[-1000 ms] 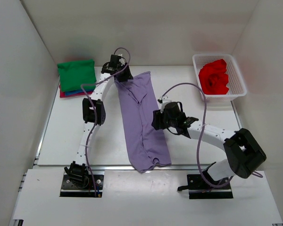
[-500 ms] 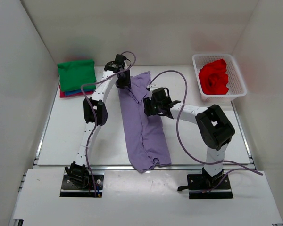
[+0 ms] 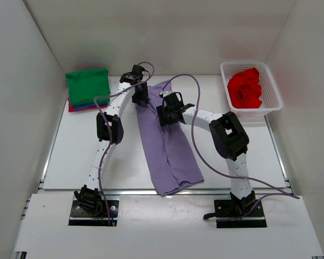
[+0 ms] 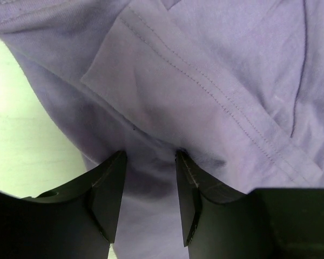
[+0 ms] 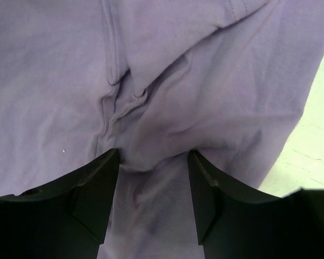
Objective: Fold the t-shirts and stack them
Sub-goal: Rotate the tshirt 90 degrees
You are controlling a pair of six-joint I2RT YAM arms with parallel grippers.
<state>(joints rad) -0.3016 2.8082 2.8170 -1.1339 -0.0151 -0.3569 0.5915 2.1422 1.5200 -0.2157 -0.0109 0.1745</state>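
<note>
The lavender t-shirt (image 3: 167, 143) lies folded into a long strip down the middle of the table. My left gripper (image 3: 141, 98) is at its far left edge, jaws part open over a gathered ridge of the lavender cloth (image 4: 151, 178). My right gripper (image 3: 165, 115) is on the strip's upper part, jaws also part open over bunched lavender cloth (image 5: 151, 178). A folded green t-shirt (image 3: 88, 84) tops a stack at far left, with blue (image 3: 86, 106) and magenta (image 3: 75, 108) edges showing under it. The red t-shirt (image 3: 244, 89) is crumpled in the basket.
The white lattice basket (image 3: 274, 91) stands at the far right corner. White walls close in the table on three sides. The right arm's cable (image 3: 197, 135) loops over the strip's right side. Bare tabletop (image 3: 75, 151) lies left of the strip.
My right arm swung up and left from the strip's right side onto its upper part. My left gripper shifted slightly down. The strip's near end turned a little to the right.
</note>
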